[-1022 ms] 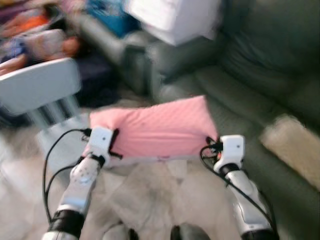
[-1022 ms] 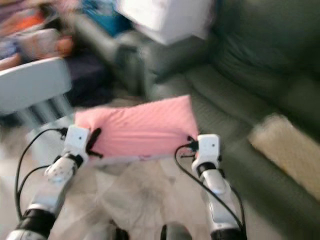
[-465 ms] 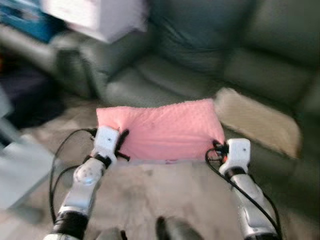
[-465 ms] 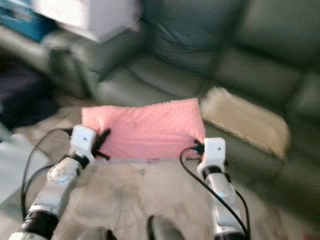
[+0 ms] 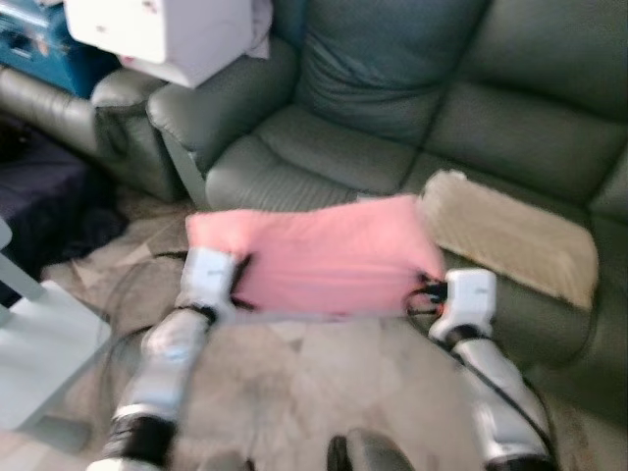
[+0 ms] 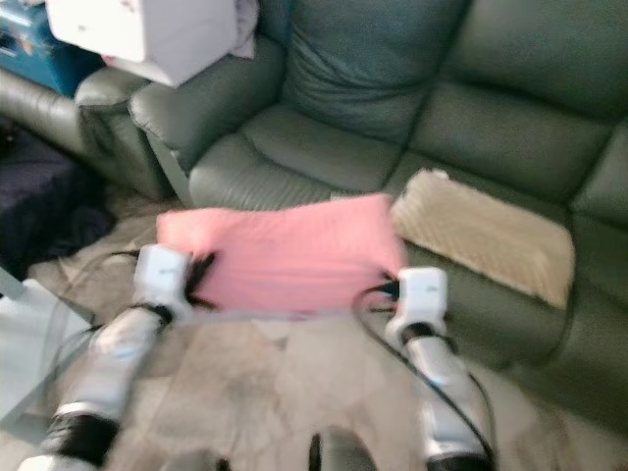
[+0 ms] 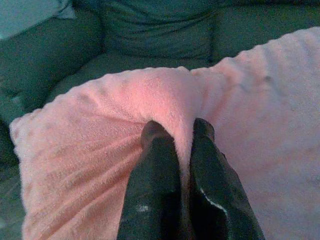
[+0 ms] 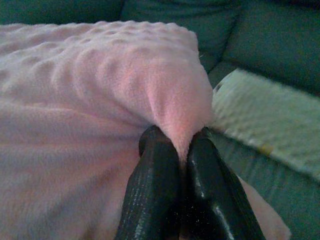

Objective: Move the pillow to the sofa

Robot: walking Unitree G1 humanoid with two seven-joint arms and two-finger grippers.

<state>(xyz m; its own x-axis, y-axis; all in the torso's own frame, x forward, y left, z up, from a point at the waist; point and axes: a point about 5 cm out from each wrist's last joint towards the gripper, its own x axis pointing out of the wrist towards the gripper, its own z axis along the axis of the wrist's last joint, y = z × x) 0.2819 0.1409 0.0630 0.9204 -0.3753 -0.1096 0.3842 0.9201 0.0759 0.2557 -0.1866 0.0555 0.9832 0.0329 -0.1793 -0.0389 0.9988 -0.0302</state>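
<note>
I hold a pink fleecy pillow [image 5: 319,257] in the air between my two arms, just in front of the dark green sofa [image 5: 392,118]. My left gripper [image 7: 179,131] is shut on a fold of the pillow's left edge. At the pillow's right corner my right gripper [image 8: 176,137] is shut on the fabric. In the eye views the pillow hides only part of both sets of fingers, and the white wrists [image 5: 208,275] [image 5: 469,294] show at its two near corners. The pillow's far edge hangs over the front of the sofa seat [image 5: 294,162].
A beige fuzzy cushion [image 5: 510,235] lies on the sofa seat to the right of the pillow. A white box [image 5: 162,34] rests on the sofa's left armrest, a blue crate [image 5: 34,49] beyond it. A pale chair seat [image 5: 39,348] stands at lower left. Bare marble-like tiles underfoot.
The camera has swung right and nearer the sofa, so the chair has slid off to the left. The pillow stays gripped at both ends, now closer to the seat.
</note>
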